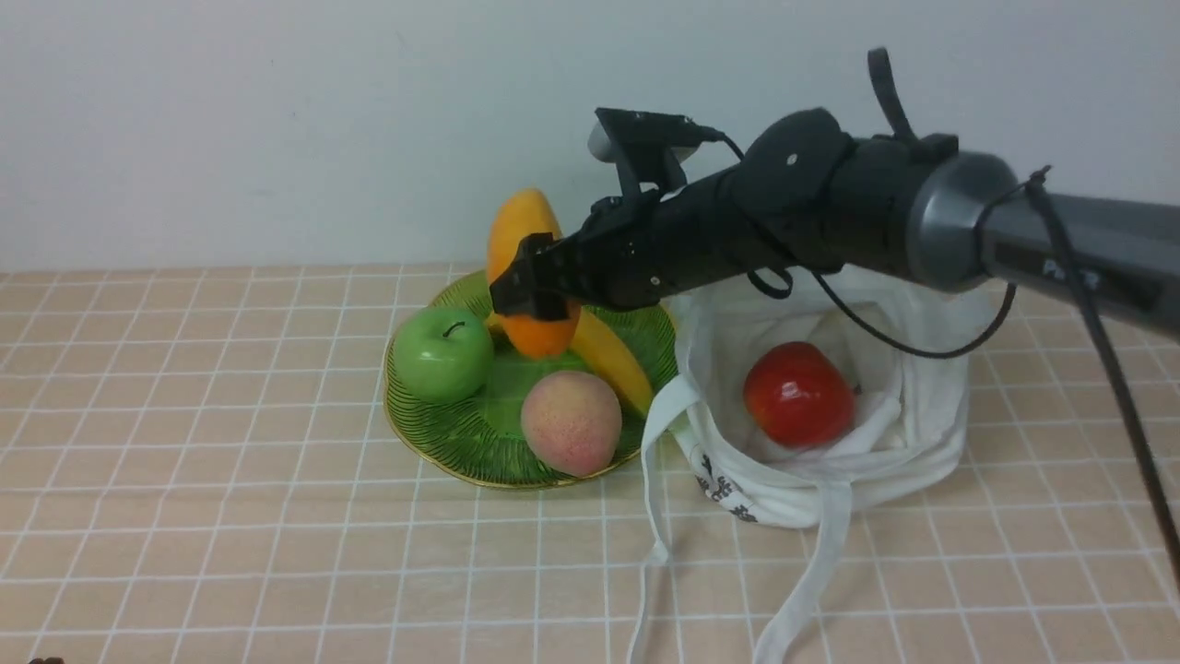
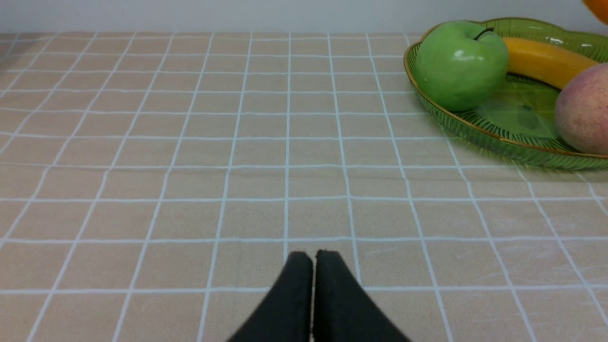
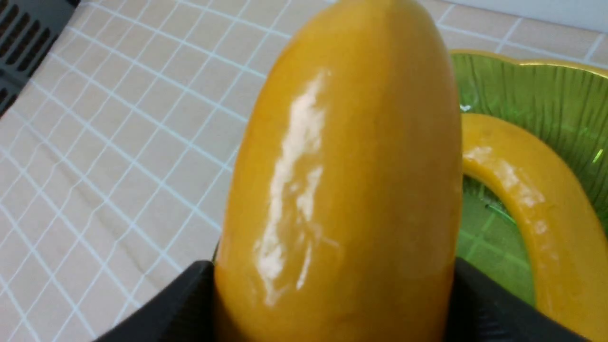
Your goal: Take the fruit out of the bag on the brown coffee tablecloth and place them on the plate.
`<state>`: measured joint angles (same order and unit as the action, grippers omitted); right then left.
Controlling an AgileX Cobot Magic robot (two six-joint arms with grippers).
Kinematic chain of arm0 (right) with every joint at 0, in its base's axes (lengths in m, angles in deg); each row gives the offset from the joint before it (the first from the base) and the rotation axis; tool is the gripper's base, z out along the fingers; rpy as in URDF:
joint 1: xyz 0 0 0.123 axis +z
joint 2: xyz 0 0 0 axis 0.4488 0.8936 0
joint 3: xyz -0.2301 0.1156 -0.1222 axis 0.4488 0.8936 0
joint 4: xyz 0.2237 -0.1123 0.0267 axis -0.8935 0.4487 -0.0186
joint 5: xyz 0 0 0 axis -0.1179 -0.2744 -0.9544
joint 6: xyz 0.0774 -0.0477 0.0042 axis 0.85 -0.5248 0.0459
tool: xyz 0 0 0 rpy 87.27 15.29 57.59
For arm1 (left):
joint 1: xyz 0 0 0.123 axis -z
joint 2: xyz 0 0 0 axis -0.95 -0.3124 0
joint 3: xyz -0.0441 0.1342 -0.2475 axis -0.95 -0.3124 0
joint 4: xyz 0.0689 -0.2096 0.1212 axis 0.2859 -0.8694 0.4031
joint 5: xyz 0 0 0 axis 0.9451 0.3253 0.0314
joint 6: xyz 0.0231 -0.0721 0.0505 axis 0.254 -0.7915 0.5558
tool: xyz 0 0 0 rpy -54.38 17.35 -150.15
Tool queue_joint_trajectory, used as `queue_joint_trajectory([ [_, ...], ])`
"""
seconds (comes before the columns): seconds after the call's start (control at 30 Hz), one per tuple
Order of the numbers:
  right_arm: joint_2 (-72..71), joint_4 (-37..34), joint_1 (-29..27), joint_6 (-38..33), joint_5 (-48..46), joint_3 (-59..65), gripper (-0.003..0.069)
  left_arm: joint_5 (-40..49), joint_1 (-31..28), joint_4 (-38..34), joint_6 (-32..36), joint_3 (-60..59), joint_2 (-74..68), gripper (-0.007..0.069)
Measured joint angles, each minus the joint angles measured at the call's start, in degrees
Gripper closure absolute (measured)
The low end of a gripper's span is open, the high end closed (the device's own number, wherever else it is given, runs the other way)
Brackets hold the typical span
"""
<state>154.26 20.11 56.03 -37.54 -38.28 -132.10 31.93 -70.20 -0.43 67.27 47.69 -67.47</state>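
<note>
Front view: my right gripper (image 1: 537, 297) is clenched on the mango (image 1: 523, 226), gripping it low on its body, with the fruit standing nearly upright and its far end pointing up. It hangs over the far part of the plate (image 1: 433, 433); I cannot tell whether its lower end touches the plate or the banana (image 1: 616, 361) beside it. Right wrist view: a black jaw presses each side of the glossy orange-yellow skin, with the green ribbed glass and the banana beyond. On the plate, a green apple (image 1: 442, 353) sits at the left, a peach (image 1: 571, 421) at the near edge, and the banana along the right. The bag (image 1: 830, 480) stands just right of the plate, its mouth slumped open, and the red apple (image 1: 798, 394) lies inside it. White straps (image 1: 802, 590) trail toward the near edge of the brown coffee tablecloth (image 1: 184, 415). Left wrist view: my left gripper (image 2: 313, 285) is clenched on nothing, fingers pressed together, low over bare cloth and apart from the plate.
</note>
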Motion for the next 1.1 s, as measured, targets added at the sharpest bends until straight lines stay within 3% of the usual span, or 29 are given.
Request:
queue_joint_trajectory([
  [0.17, 0.93, -1.73, 0.0, 0.0, 1.16, -0.06, -0.0013, 0.0, 0.0, 0.0, 0.0, 0.0, 0.0, 0.0632],
  [0.37, 0.7, -1.46, -0.37, 0.0, -0.89, -0.68, -0.0032, 0.0, 0.0, 0.0, 0.0, 0.0, 0.0, 0.0632],
  [0.5, -0.86, 3.06, -2.31, 0.56, -11.38, -3.35, -0.0006, 0.0, 0.0, 0.0, 0.0, 0.0, 0.0, 0.0632],
  [0.57, -2.2, 5.65, -3.45, 2.52, -16.72, -5.69, 0.004, 0.0, 0.0, 0.0, 0.0, 0.0, 0.0, 0.0632],
  [0.6, -3.48, 8.81, -4.67, 5.53, -23.05, -9.31, 0.0113, 0.0, 0.0, 0.0, 0.0, 0.0, 0.0, 0.0632],
  [0.63, -3.65, 9.2, -4.8, 5.95, -23.74, -9.77, 0.0113, 0.0, 0.0, 0.0, 0.0, 0.0, 0.0, 0.0632],
  [0.67, -4.75, 11.84, -5.6, 9.06, -28.6, -13.39, 0.0197, 0.0, 0.0, 0.0, 0.0, 0.0, 0.0, 0.0632],
  [0.77, -6.65, 17.45, -6.44, 14.82, -35.83, -21.54, 0.0347, 0.0, 0.0, 0.0, 0.0, 0.0, 0.0, 0.0632],
  [0.8, -7.38, 19.71, -6.5, 16.87, -37.11, -25.43, 0.0439, 0.0, 0.0, 0.0, 0.0, 0.0, 0.0, 0.0632],
  [0.9, -9.97, 25.79, -6.56, 22.01, -38.11, -31.32, 0.0592, 0.0, 0.0, 0.0, 0.0, 0.0, 0.0, 0.0632],
  [0.97, -13.28, 29.78, -6.56, 25.41, -38.55, -32.55, 0.0645, 0.0, 0.0, 0.0, 0.0, 0.0, 0.0, 0.0632],
  [1.1, -23.14, 37.43, -6.63, 28.86, -39.29, -28.23, 0.0671, 0.0, 0.0, 0.0, 0.0, 0.0, 0.0, 0.0632],
])
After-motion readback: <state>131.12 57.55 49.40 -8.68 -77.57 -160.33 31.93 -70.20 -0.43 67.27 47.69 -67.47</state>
